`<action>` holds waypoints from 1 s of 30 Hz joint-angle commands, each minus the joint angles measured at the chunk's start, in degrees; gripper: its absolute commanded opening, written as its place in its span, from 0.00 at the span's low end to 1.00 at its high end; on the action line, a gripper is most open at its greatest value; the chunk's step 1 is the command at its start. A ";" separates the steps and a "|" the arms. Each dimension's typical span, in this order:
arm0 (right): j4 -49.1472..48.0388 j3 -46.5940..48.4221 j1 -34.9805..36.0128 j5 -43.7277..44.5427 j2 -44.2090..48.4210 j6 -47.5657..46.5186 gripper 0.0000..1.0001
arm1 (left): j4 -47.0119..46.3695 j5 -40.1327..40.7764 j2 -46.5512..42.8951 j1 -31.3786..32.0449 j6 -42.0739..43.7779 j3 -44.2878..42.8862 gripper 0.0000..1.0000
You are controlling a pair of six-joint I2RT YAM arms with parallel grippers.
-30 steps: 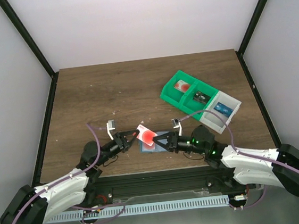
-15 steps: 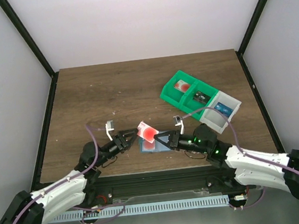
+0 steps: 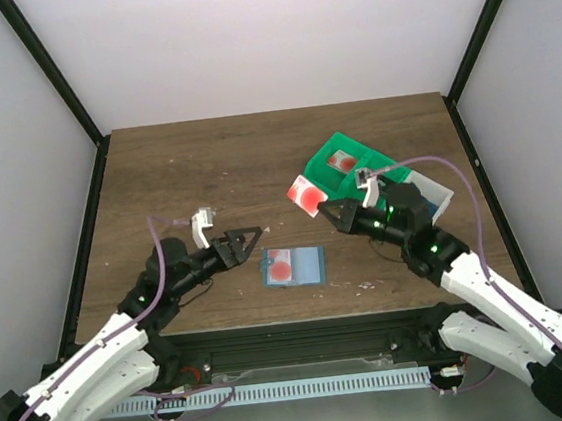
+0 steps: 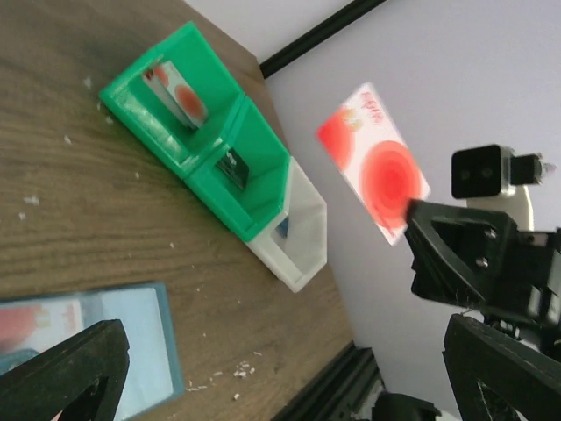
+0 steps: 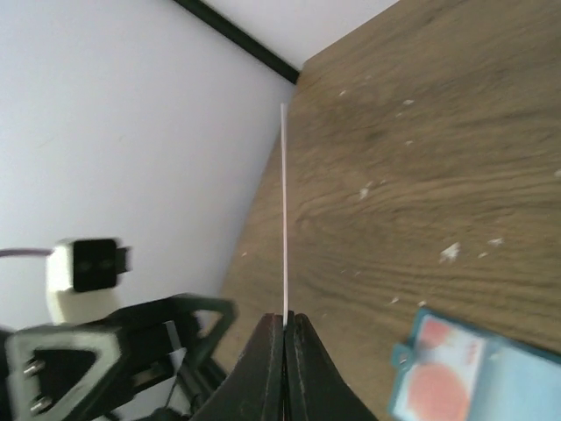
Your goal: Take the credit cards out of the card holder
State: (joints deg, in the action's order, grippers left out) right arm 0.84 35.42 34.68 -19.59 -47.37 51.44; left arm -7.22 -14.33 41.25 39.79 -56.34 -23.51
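Card holder [image 3: 307, 265] open flat on surface [image 3: 176, 171]. Right hand [image 3: 333, 212] pinched on one credit card [image 3: 306, 196], held aloft up-right of card holder, near green-and-white bin [image 3: 324, 156]. Left hand [image 3: 251, 237] spread wide, empty, just left of card holder. Second card [image 3: 280, 267] sits in card holder pocket. Judgement: one out, at least one left.

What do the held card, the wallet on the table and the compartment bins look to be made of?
Credit card: probably plastic with a glossy face; seen edge-on in the right wrist view it is a thin, straight sliver. Card holder: teal, matte, lying flat; whether it is leather-like or plastic cannot be told. Bins: moulded plastic, slightly shiny, with uniform green and white walls.
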 commanded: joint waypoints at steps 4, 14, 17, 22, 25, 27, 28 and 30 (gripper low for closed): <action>15.01 11.96 -13.20 -9.94 -10.26 -13.72 0.00 | 28.90 7.76 0.64 -0.15 21.39 -15.08 1.00; 20.80 22.24 -26.21 -13.24 -27.68 -16.78 0.00 | 32.01 8.46 -3.34 -0.15 29.77 -15.44 1.00; 21.78 25.20 -28.49 -12.96 -33.24 -16.82 0.01 | 32.96 8.69 -3.29 -0.15 30.38 -16.17 1.00; 27.50 34.90 -29.44 -11.43 -43.77 -18.95 0.00 | 33.67 7.82 -4.66 -0.11 30.42 -16.11 1.00; 32.58 41.34 -29.55 -9.58 -49.54 -19.44 0.01 | 33.16 7.40 -5.59 -0.11 30.58 -15.91 1.00; 33.21 43.72 -29.65 -8.76 -51.97 -18.49 0.01 | 33.39 8.32 -6.00 -0.06 30.46 -15.94 1.00; 32.80 44.27 -29.66 -8.21 -52.75 -17.56 0.00 | 33.50 8.63 -6.26 -0.12 30.35 -15.92 1.00; 31.24 44.56 -29.67 -8.31 -54.05 -16.06 0.01 | 33.62 8.60 -6.63 -0.07 30.23 -16.03 1.00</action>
State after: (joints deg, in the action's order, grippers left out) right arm 29.98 77.01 5.56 -29.39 -99.70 33.82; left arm 25.89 -6.22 35.64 39.79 -26.76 -39.53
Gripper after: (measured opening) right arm 0.012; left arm 0.997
